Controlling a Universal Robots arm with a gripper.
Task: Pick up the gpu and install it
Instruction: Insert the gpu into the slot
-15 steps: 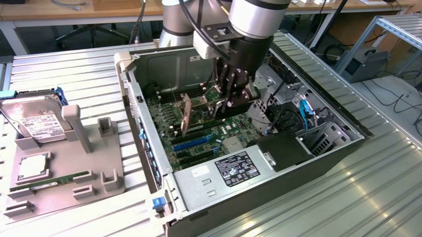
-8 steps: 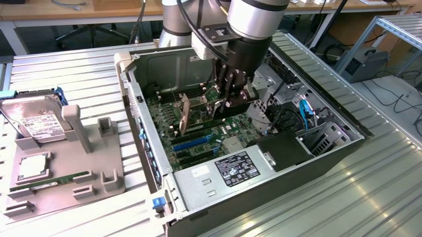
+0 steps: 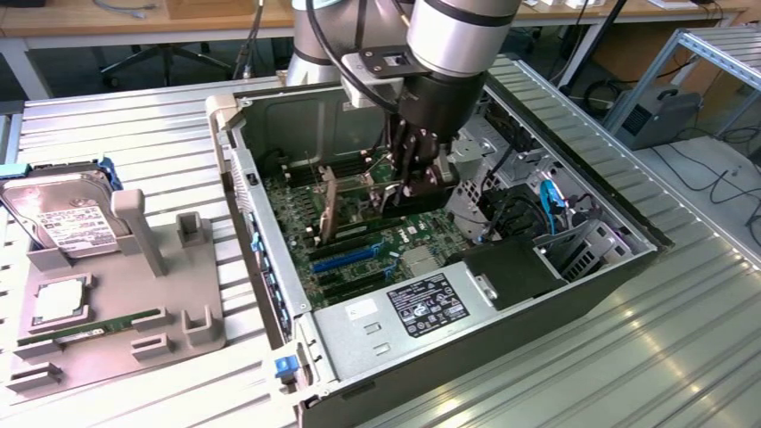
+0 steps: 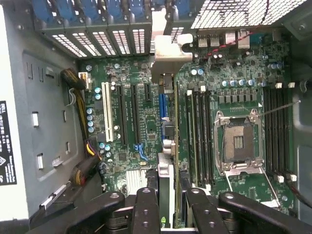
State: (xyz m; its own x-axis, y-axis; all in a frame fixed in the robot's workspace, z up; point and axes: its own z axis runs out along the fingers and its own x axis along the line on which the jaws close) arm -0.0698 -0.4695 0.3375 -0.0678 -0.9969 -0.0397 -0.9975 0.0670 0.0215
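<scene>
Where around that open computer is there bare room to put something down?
Bare ribbed table lies beyond the grey holder, and more in front of the case. Inside the case it is crowded: gripper, gpu, cables.

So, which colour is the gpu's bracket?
Silver; the gpu's bracket shows best in the wrist view.

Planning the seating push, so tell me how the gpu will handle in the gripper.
The gpu is a thin flat board held on edge by the gripper, so it probably stays stiff but could tilt sideways if pushed off-line. It looks light for its size. Its bare board and the motherboard below look fragile, so gentle force seems wise.
</scene>
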